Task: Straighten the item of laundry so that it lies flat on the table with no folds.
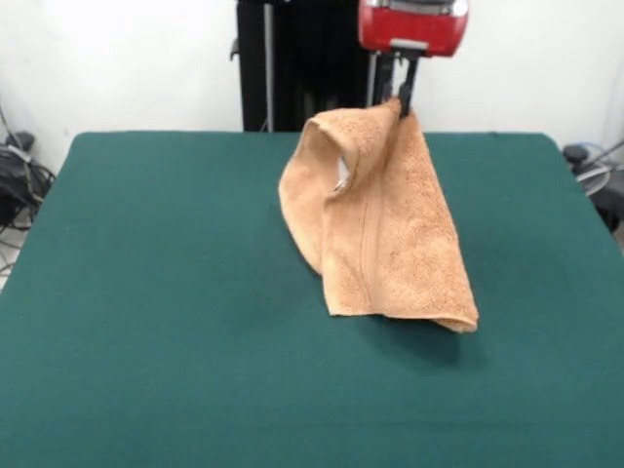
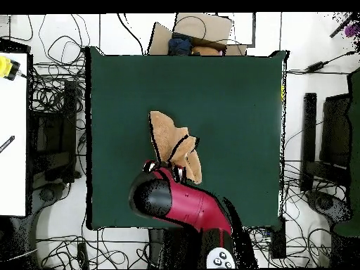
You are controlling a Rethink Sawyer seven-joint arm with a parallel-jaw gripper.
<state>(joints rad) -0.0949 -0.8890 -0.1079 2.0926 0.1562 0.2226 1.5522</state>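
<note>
Front view: towel (image 1: 390, 224) in hand (image 1: 404, 97)

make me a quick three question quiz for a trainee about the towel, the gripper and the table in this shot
1. True or false: the towel lies flat on the table.
2. What holds the towel's top? A) a person's hand B) the gripper C) a clamp on the table
3. Which part of the towel is nearest the tabletop?

Key
1. False: it hangs folded.
2. B.
3. Its lower edge; whether it touches cannot be told.
</note>
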